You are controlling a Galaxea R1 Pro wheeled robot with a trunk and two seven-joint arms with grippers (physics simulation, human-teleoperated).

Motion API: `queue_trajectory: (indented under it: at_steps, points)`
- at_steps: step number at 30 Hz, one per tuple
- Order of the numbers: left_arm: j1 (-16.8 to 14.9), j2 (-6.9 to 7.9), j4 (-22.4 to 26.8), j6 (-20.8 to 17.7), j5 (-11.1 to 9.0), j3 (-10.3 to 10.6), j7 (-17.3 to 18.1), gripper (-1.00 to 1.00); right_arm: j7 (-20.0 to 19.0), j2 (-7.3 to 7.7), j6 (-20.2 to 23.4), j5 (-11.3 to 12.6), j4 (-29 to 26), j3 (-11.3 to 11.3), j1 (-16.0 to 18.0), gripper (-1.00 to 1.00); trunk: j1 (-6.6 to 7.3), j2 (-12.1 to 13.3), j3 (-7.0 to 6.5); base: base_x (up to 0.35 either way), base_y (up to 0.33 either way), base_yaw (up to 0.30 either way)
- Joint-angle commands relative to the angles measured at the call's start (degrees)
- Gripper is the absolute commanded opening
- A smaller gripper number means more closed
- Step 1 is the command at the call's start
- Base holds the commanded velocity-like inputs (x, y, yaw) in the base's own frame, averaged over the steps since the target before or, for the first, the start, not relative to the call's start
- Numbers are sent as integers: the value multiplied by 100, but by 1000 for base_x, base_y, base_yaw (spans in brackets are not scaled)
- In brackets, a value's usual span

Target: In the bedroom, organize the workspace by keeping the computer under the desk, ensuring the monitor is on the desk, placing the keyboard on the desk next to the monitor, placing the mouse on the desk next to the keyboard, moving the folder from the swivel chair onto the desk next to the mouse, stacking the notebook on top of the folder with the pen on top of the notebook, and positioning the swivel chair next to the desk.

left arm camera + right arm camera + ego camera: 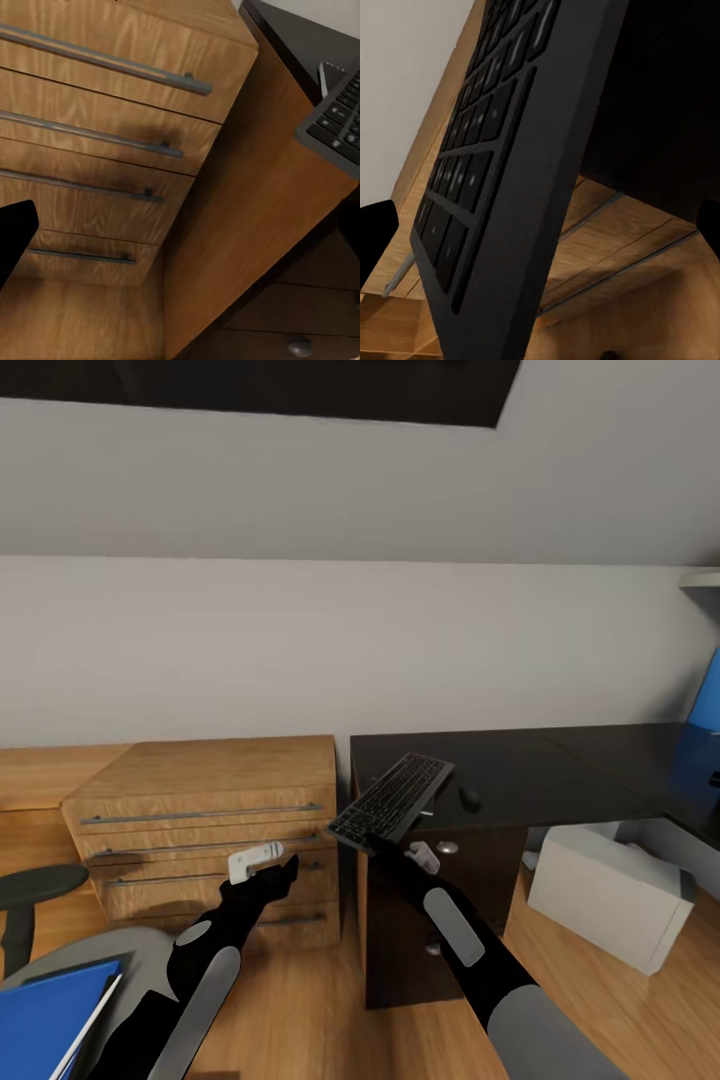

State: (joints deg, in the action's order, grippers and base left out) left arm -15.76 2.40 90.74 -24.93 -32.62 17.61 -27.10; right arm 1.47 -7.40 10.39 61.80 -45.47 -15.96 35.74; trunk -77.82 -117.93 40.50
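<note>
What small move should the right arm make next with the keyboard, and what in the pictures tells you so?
Probably carry the keyboard forward and lower it flat onto the desk. The right gripper holds it by its near end, tilted, with that end hanging off the desk's front corner beside the wooden drawer chest. The mouse already lies on the black top just beyond, with bare surface around it.

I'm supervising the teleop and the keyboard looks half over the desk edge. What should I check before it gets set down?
1. Right gripper holds the keyboard by its near end: ok.
2. Keyboard fully over the desk: not ok, its near end overhangs the left edge.
3. Keyboard level: not ok, tilted.
4. Mouse clear of the landing spot: ok, apart to the right.
5. Monitor on the desk as reference: cannot tell.
6. Left gripper out of the way: ok, before the wooden drawer chest.
</note>
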Motion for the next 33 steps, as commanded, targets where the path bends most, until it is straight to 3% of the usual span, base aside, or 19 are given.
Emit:
queue_trajectory:
  at_steps: [1,14,21,33]
  points:
    - [-6,6,4,-7,-56,14,-58,100,15,1,20,40,-6,3,3,100,-1,-3,6,98,13,0]
    - [-6,6,-29,-12,-52,14,-58,100,11,2,57,56,-6,36,3,100,-1,-3,6,21,3,0]
    - [-6,6,-30,-12,-52,16,-58,100,16,2,69,334,-6,32,3,100,-1,-3,6,0,0,0]
    - [-6,6,-30,-12,-52,18,-55,100,10,24,276,403,-13,30,3,100,-1,-3,6,0,0,0]
